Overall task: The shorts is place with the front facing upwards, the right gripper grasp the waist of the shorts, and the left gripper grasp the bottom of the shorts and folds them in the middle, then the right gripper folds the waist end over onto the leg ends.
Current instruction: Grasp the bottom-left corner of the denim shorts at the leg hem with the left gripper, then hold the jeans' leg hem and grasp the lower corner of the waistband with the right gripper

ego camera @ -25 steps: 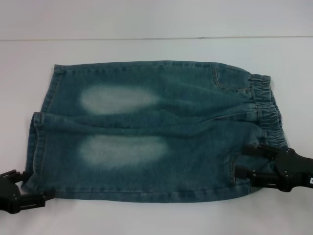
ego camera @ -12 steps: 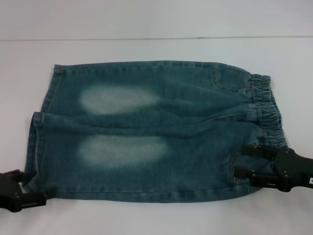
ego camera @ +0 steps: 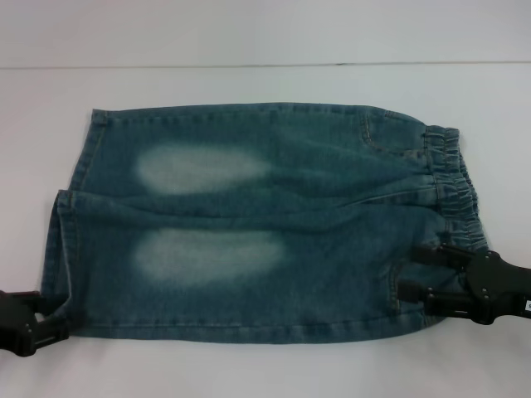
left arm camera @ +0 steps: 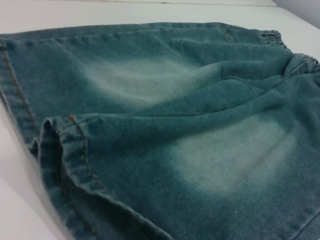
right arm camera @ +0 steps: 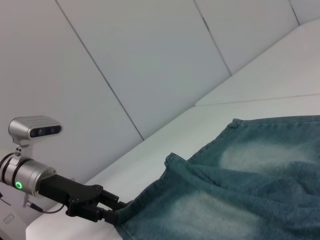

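Now, in the head view, the left gripper [ego camera: 51,330] was still where it had been a second before, at the near hem corner of the shorts [ego camera: 257,224] on the white bench [ego camera: 249,41], and its jaws were closing; that suggested the cloth was being gripped ahead of the lengthwise fold. The right gripper [ego camera: 419,274] had not moved: its jaws stood spread, one finger above the denim just under the waist [ego camera: 452,186] and the other lower at the near edge, so it looked not yet closed. Most of the left gripper was cut off by the frame, and whether the right fingers had any cloth between them was hard to tell. From the left wrist, only denim showed: the bottom [left arm camera: 70,150] close up with its stitched hem curling open, the puckered band far off at the edge, and none of that arm's own fingers. From the right wrist, the left gripper with its silver wrist and green ring sat at the hem corner, jaws pressed onto the cloth; the right arm's own fingers and the waist were out of view.
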{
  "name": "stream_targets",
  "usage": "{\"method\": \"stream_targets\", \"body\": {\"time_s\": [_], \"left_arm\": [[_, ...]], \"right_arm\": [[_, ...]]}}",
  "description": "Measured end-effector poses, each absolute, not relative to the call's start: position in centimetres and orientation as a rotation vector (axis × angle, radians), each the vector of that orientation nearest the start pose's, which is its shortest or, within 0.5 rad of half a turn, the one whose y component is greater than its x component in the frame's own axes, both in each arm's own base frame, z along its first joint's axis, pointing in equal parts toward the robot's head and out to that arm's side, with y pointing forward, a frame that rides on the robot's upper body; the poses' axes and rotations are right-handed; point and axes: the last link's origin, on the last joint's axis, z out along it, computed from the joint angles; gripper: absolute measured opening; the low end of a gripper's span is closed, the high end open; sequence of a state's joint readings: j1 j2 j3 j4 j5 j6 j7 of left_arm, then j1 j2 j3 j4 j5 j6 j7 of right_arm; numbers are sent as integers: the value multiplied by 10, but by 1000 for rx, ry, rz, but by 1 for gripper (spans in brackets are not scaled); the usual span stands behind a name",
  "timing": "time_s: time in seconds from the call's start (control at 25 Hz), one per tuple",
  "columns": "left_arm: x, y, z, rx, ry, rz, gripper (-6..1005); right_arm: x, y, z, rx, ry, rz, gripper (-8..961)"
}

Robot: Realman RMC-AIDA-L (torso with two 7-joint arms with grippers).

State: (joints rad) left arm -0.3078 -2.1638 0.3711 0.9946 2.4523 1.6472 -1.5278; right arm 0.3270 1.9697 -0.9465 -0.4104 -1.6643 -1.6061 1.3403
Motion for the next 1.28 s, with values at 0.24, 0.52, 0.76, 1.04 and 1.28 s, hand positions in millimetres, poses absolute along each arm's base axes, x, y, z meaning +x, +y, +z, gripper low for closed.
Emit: {"method": "stream_targets", "body": {"time_s": [0.24,0.52,0.76,1.04,1.28], "left_arm": [[-360,247,43,-2484,-1068,-224,306],[-360,250,45,-2473,-1067,-219,148],[-356,252,46,-2480,-1048,-230,51],[-350,256,47,-2481,-1022,-284,23],[-345,260,45,-2502,-1004,-287,21]], "right_arm": [[319,256,-4,-2635,986,897,945],[318,256,0,-2624,988,926,945],[330,252,21,-2469,1019,1012,944],[373,235,38,-2148,1176,960,944],[385,227,34,-2080,1213,909,945]]}}
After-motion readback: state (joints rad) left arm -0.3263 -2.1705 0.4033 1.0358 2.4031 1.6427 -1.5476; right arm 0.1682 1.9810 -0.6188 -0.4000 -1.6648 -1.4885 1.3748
